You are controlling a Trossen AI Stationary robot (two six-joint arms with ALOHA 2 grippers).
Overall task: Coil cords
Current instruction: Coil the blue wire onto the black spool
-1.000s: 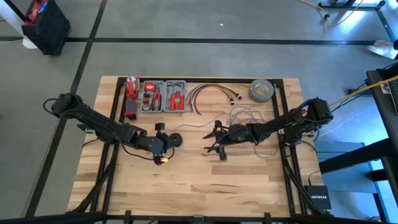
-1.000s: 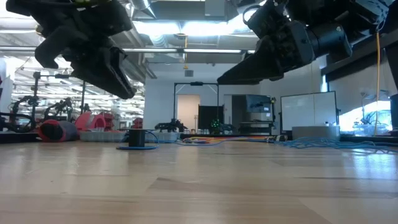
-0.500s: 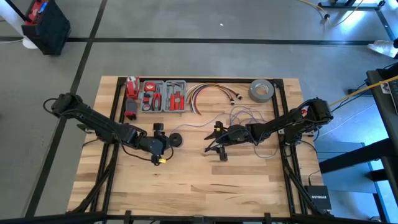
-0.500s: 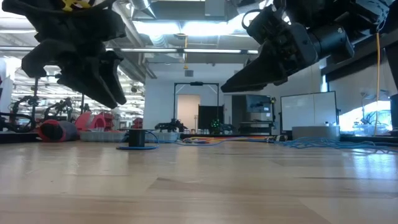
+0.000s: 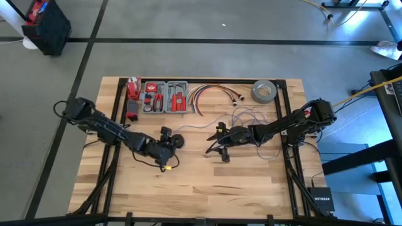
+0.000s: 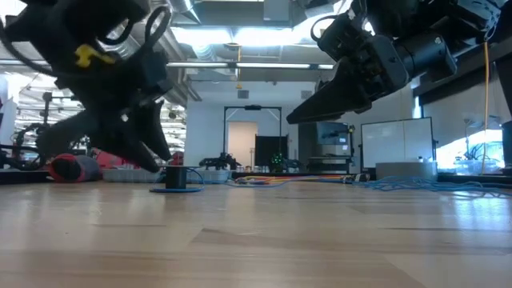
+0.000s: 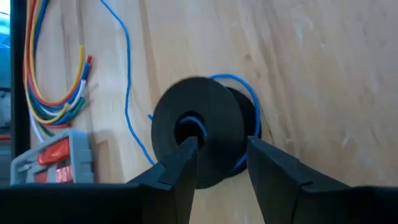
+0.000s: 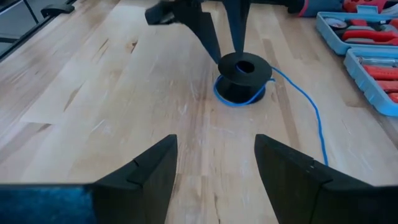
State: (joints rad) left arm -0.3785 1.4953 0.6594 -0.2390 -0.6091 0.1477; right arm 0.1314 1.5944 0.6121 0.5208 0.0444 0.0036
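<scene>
A small black spool (image 5: 178,140) stands on the table left of centre, with thin blue wire wound around it. The wire (image 5: 202,127) runs from the spool toward the right and lies in loose loops (image 5: 251,117) at the far right. My left gripper (image 5: 166,142) is open, tipped down just left of the spool. In the left wrist view its fingers (image 7: 184,163) stand over the spool's (image 7: 200,138) near rim. Whether they touch it, I cannot tell. My right gripper (image 5: 214,146) is open and empty above the table, right of the spool (image 8: 243,75).
Along the far edge stand a grey tool tray (image 5: 164,97), a bundle of red, yellow and white cables (image 5: 211,94) and a grey tape roll (image 5: 264,91). A red object (image 5: 132,114) lies at the far left. Bare wood (image 5: 188,182) spreads over the near half.
My left gripper has come down from high above the table to just above it, tipping downward and edging right toward the spool. The spool and wire have stayed in place.
</scene>
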